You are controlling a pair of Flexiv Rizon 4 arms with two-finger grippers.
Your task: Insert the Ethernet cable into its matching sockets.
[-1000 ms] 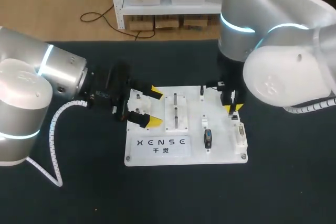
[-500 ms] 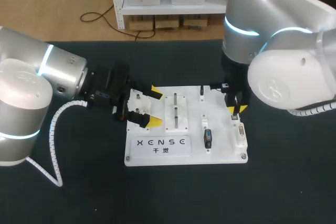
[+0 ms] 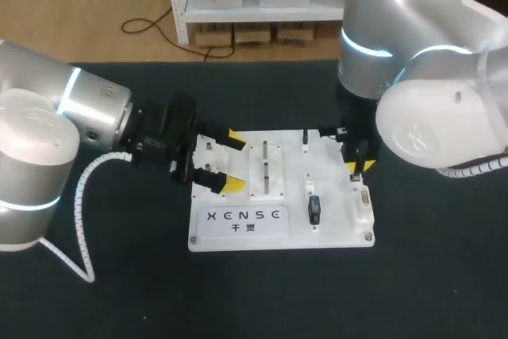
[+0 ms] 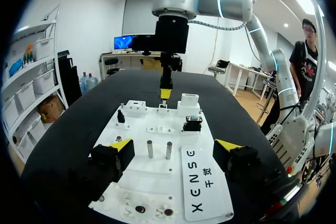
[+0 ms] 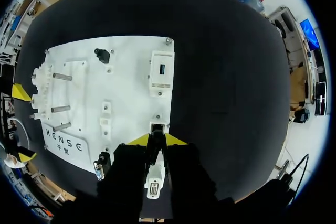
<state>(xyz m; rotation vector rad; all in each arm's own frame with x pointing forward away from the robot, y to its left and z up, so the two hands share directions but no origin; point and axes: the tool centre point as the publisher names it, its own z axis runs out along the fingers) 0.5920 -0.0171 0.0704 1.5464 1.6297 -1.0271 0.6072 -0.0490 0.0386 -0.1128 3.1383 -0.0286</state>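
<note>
My right claw (image 3: 355,166) sits at the right edge of the white board (image 3: 333,229), which lies flat on the black surface (image 3: 119,283). From its own wrist camera, the claw (image 5: 156,140) has its two yellow tips drawn close together, pinching a dark Ethernet plug (image 5: 154,143) from both sides. The plug points straight at the small white socket (image 5: 157,127) on the board's edge and its front end meets the socket's opening. I cannot tell how deep it sits. A white multi-pin connector (image 5: 154,183) lies on the board just under this claw. Farther ahead along the same edge is a white block with a blue port (image 5: 161,70).

My left claw (image 3: 235,163) is at the board's opposite end, spread wide and holding nothing, with one yellow tip near the far corner and the other toward the near side. In its wrist view the claw (image 4: 174,148) has the board (image 4: 134,129) between and ahead of its fingers. Two upright metal pegs (image 4: 159,149) stand just ahead of it. Across the board I see the right claw (image 4: 165,94) coming straight down onto the socket (image 4: 163,107).

In the head view, a small black part (image 3: 315,210) stands on the board between the peg block (image 3: 267,171) and the right edge.
</note>
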